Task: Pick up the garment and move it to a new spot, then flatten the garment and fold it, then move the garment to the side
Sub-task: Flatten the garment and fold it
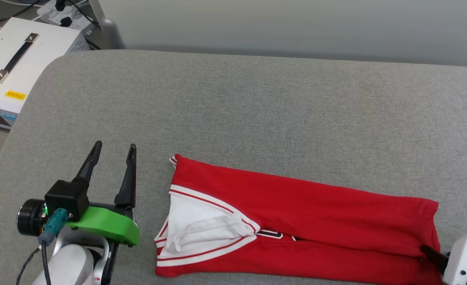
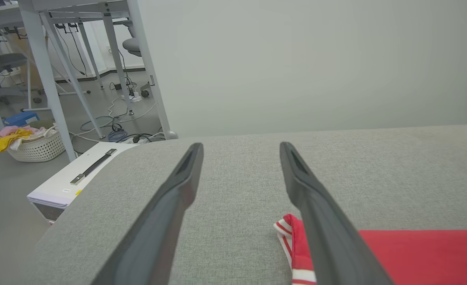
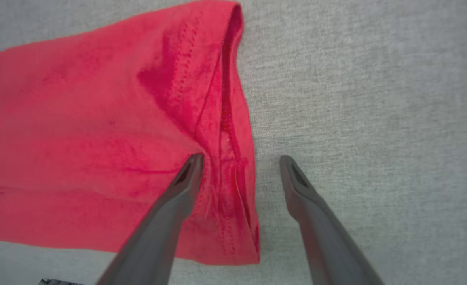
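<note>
1. Left gripper point(image 1: 115, 145) is sitting spread wide, gripping nothing, over the grey padded surface point(image 1: 257, 99).
2. The garment point(image 1: 316, 206) is lying folded into a long red strip just to that gripper's right, with the white sleeve and striped trim nearest it.
3. Right gripper point(image 3: 241, 157) is standing released too, straddling the garment's hem end: one finger over red cloth, the other over bare grey.
4. A white box point(image 1: 16, 67) is sitting off the surface, ahead and left of the left gripper.
</note>
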Robot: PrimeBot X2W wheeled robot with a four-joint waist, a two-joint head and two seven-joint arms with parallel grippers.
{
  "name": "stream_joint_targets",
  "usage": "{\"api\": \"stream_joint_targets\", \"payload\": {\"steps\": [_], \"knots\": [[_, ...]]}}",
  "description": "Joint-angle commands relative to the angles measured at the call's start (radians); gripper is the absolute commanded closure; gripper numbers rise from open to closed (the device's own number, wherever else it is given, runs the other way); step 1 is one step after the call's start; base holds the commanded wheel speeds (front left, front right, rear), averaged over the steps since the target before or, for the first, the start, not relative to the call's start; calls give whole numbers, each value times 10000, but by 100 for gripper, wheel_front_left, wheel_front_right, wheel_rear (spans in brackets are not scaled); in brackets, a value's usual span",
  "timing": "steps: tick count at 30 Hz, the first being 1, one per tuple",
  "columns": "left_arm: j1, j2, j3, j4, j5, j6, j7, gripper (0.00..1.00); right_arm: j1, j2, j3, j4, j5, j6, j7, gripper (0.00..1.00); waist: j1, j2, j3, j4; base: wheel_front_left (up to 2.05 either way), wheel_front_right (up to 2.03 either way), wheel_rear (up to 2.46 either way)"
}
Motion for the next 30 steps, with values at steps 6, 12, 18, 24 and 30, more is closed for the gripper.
{"api": "stream_joint_targets", "payload": {"steps": [6, 12, 18, 24, 30], "knots": [[788, -807, 1069, 162, 922, -891, -57, 0, -242, 339, -224, 544, 2, -7, 127, 0, 0, 0, 195, 143, 0, 0, 0], [855, -1362, 1903, 328, 1475, -1591, -58, 0, -217, 308, 175, 999, 563, -7, 198, 0, 0, 0, 366, 215, 0, 0, 0], [858, -1840, 2410, 548, 1968, -2143, -58, 0, -243, 347, 945, 1245, 1414, -7, 57, 0, 0, 0, 381, 214, 0, 0, 0], [867, -2155, 2763, 825, 2350, -2576, -58, 0, -299, 228, 1658, 1469, 2071, -7, -236, 25, 0, 0, 266, 181, 0, 0, 0], [895, -2352, 3003, 1011, 2606, -2831, -58, 0, -286, -118, 1978, 1781, 2178, -7, -844, 100, 0, 0, 64, 165, 0, 0, 0]]}}
